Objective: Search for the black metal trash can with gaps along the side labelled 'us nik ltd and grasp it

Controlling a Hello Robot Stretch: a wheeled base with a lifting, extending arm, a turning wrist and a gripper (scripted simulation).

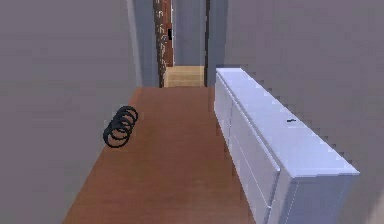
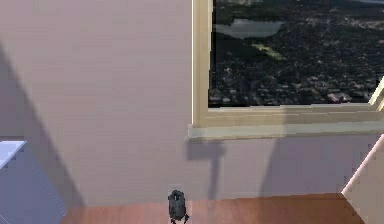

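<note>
A black object made of stacked rings with gaps between them lies on its side on the wooden floor, by the wall at the forward view's left. It could be the trash can, though no label can be made out. In the arm side view a small dark shape that looks like my gripper pokes up from the bottom edge near the middle, in front of the wall's foot. I cannot make out its far end, so I cannot tell whether it holds anything.
A long white dresser lines the forward view's right side, and its corner shows at the arm side view's left. A wooden-floored corridor runs ahead to a doorway. A window is set in the side wall.
</note>
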